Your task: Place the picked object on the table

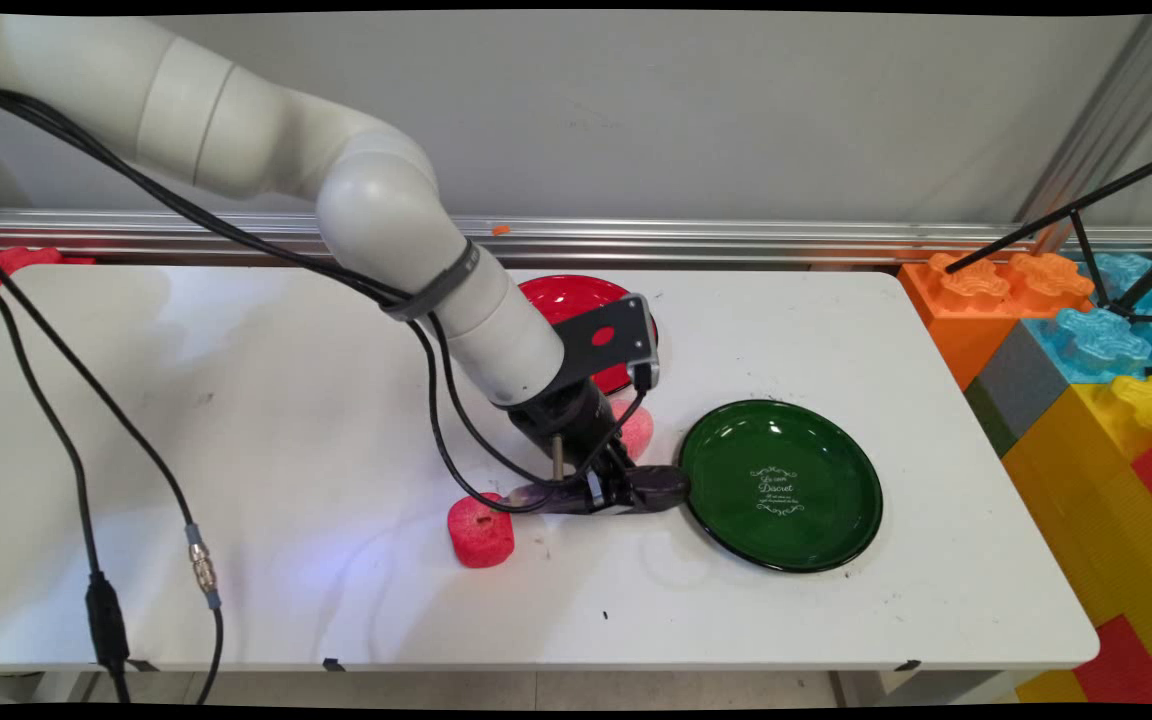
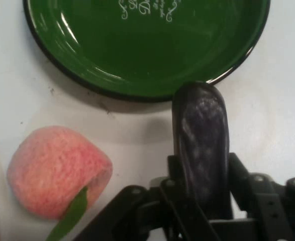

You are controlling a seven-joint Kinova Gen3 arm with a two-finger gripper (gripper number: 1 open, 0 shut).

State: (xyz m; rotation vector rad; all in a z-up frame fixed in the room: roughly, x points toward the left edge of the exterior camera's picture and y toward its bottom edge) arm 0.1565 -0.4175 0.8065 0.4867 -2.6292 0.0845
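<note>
My gripper (image 1: 608,490) is a little above the table, shut on a dark purple eggplant (image 1: 654,487) with its rounded tip toward the green plate (image 1: 781,484). In the hand view the eggplant (image 2: 201,135) runs up between the black linkage, its tip almost touching the green plate's rim (image 2: 137,93). A pink peach (image 2: 57,173) with a green leaf lies just left of the gripper (image 2: 200,201); in the main view the peach (image 1: 634,428) sits behind the hand. A red apple-like toy (image 1: 481,531) rests on the table left of the eggplant's tail.
A red plate (image 1: 561,297) lies behind the arm, partly hidden by it. Big foam blocks (image 1: 1086,380) in orange, blue, yellow and red stand off the table's right end. Black cables (image 1: 96,400) hang over the table's left side.
</note>
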